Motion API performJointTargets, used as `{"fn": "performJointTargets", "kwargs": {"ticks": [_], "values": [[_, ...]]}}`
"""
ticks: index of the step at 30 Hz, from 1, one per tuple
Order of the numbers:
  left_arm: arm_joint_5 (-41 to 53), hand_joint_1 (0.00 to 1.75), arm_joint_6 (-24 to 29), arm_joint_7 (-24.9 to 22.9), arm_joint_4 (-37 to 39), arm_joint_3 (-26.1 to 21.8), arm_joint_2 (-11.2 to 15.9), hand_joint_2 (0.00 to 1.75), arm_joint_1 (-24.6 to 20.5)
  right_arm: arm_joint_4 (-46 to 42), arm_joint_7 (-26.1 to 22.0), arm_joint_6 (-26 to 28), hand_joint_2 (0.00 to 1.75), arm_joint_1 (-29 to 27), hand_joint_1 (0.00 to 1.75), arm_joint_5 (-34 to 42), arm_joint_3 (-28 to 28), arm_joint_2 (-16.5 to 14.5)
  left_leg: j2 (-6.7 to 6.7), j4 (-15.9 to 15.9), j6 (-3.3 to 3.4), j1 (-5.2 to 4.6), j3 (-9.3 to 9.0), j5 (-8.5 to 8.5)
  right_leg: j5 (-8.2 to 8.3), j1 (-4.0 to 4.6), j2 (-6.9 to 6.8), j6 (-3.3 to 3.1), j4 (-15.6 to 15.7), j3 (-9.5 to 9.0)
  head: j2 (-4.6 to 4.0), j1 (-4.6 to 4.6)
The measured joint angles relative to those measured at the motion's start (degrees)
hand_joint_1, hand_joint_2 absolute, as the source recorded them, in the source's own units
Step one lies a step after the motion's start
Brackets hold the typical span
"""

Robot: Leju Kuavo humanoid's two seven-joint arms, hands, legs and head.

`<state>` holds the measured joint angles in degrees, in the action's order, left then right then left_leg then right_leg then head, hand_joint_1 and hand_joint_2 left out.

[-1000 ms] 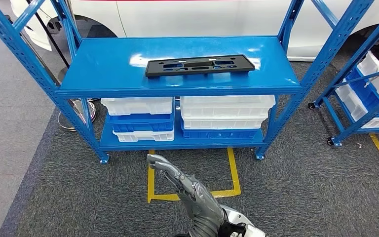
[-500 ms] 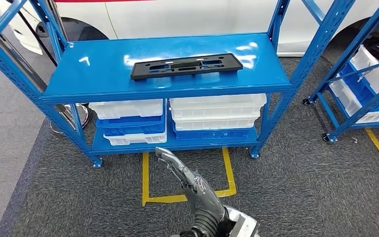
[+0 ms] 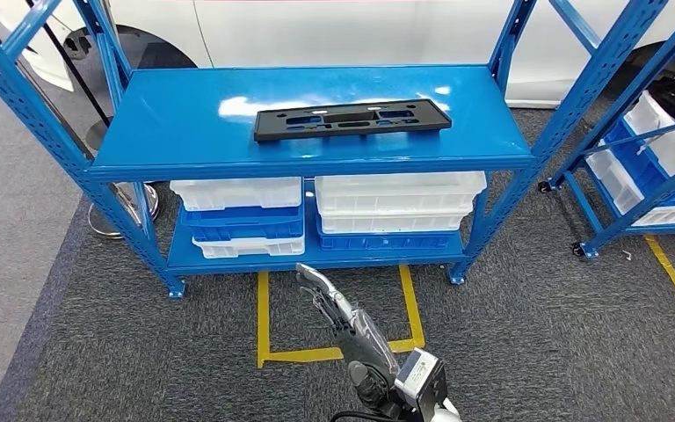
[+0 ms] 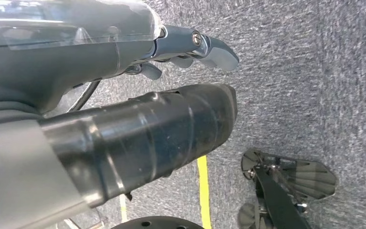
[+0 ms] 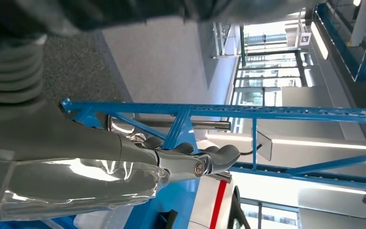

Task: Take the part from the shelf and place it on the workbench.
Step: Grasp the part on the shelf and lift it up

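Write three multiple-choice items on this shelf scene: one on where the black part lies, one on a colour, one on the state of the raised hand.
1. Where does the black part lie?
A. On the top board of the blue shelf
B. On the carpet
C. In a white bin

2. What colour is the tape marked on the carpet?
A. Red
B. Yellow
C. Green

3. How is the right hand?
A. Gripping the part
B. Resting on a bin
C. Holding nothing, below the shelf's front edge

Answers:
1 A, the part lies flat on the top board.
2 B, yellow lines frame a square before the shelf.
3 C, the hand is in the air over the carpet, apart from the part.
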<state>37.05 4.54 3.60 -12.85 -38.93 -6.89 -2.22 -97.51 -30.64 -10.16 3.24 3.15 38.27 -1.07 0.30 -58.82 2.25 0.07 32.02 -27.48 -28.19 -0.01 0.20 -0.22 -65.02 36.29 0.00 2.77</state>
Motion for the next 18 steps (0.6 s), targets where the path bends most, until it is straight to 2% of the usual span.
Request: {"fn": "performJointTargets", "kwargs": {"ticks": [1, 2, 4, 6, 8, 10, 11, 12, 13, 15, 16, 17, 18], "values": [[0.0, 0.0, 0.0, 0.0, 0.0, 0.0, -0.1, 0.0, 0.0, 0.1, 0.0, 0.0, 0.0, 0.0, 0.0, 0.0, 0.0, 0.0, 0.0, 0.0, -0.07, -0.05, 0.0, -0.04, 1.03, 0.34, -0.19, -0.6, 3.2, -1.51, 0.0, -0.01], [0.0, 0.0, 0.0, 0.0, 0.1, 0.0, -0.2, 0.0, 0.0, 0.2, 0.0, 0.0, 0.0, 0.0, 0.0, 0.0, 0.0, 0.0, 0.04, 0.0, -0.24, 0.0, 0.04, -0.07, 1.33, 0.64, -0.31, -1.05, 5.0, -2.28, 0.0, -0.03], [0.0, 0.0, 0.0, 0.0, 0.1, 0.0, -0.3, 0.0, -0.1, 0.4, 0.0, 0.0, 0.0, 0.0, 0.0, 0.0, -0.1, -0.1, 0.18, 0.2, -0.71, 0.13, 0.03, -0.03, 1.41, 0.92, -0.31, -1.3, 5.8, -2.47, 0.0, -0.03], [0.1, 0.0, -0.1, 0.0, 0.1, 0.0, -0.3, 0.0, -0.1, 0.5, -0.4, 0.2, 0.0, 0.0, 0.0, -0.1, -0.2, -0.3, 0.19, -0.4, -1.21, 0.1, 0.07, -0.75, 1.94, 0.38, -0.28, -1.33, 7.0, -3.18, 0.0, -0.06], [0.3, 0.0, -0.1, 0.1, 0.1, -0.1, -0.3, 0.0, -0.1, 0.5, -1.0, 0.4, 0.0, -0.1, 0.0, -0.4, -0.2, -0.6, 0.02, -4.6, -1.74, 0.17, 1.84, -3.5, 2.46, -0.23, -0.39, -1.41, 8.1, -3.91, 0.0, -0.15], [0.5, 0.0, -0.2, 0.1, 0.1, -0.2, -0.3, 0.0, 0.0, 0.4, -1.2, 0.4, 0.0, -0.1, 0.0, -0.8, -0.2, -0.8, -0.04, -11.6, -2.3, 0.52, 5.17, -6.83, 2.48, -0.31, -0.42, -1.5, 8.2, -3.96, 0.0, -0.21], [0.6, 0.0, -0.3, 0.1, 0.1, -0.3, -0.2, 0.0, 0.0, 0.4, -0.9, 0.1, 0.0, -0.1, 0.0, -1.0, -0.2, -0.9, -0.03, -14.2, -2.59, 0.77, 6.47, -7.58, 2.42, -0.39, -0.4, -1.44, 8.1, -3.92, 0.0, -0.2], [0.8, 0.0, -0.4, 0.0, 0.1, -0.4, -0.1, 0.0, 0.1, 0.4, -0.5, -0.3, 0.0, -0.1, 0.0, -1.0, -0.2, -0.9, -0.01, -15.0, -2.87, 1.0, 6.95, -7.3, 2.33, -0.5, -0.35, -1.31, 8.0, -3.9, 0.0, -0.2], [0.9, 0.0, -0.6, 0.0, 0.1, -0.5, 0.0, 0.0, 0.1, 0.5, -0.1, -0.8, 0.0, -0.1, 0.0, -1.0, -0.2, -0.9, 0.01, -13.7, -3.18, 1.25, 6.39, -5.96, 2.18, -0.71, -0.28, -1.08, 7.8, -3.9, 0.0, -0.2], [1.1, 0.0, -0.8, -0.1, 0.1, -0.7, 0.1, 0.0, 0.1, 0.6, 0.3, -1.3, 0.0, -0.1, 0.0, -0.8, -0.2, -0.9, 0.03, -7.5, -3.76, 1.69, 3.42, -2.16, 1.76, -1.19, -0.17, -0.46, 7.2, -3.9, 0.0, -0.2], [1.2, 0.0, -0.8, -0.1, 0.1, -0.8, 0.1, 0.0, 0.0, 0.7, 0.3, -1.5, 0.0, -0.1, 0.0, -0.6, -0.2, -0.9, -0.05, -4.2, -4.07, 1.85, 1.82, -0.99, 1.48, -1.35, -0.14, -0.06, 6.7, -3.84, 0.0, -0.19], [1.4, 0.0, -0.8, -0.1, 0.1, -0.8, 0.1, 0.0, 0.0, 0.8, 0.2, -1.6, 0.0, 0.0, 0.0, -0.5, -0.2, -1.0, -0.27, -2.2, -4.14, 1.87, 0.87, -0.5, 1.2, -1.35, -0.11, 0.35, 6.2, -3.68, 0.0, -0.26], [1.5, 0.0, -0.8, -0.1, 0.2, -0.9, 0.0, 0.0, -0.1, 0.8, 0.1, -1.8, 0.0, 0.1, 0.0, -0.4, -0.2, -1.0, -0.5, -1.1, -3.89, 1.86, 0.38, -0.38, 1.0, -1.24, -0.05, 0.76, 5.9, -3.5, 0.0, -0.28]]}}
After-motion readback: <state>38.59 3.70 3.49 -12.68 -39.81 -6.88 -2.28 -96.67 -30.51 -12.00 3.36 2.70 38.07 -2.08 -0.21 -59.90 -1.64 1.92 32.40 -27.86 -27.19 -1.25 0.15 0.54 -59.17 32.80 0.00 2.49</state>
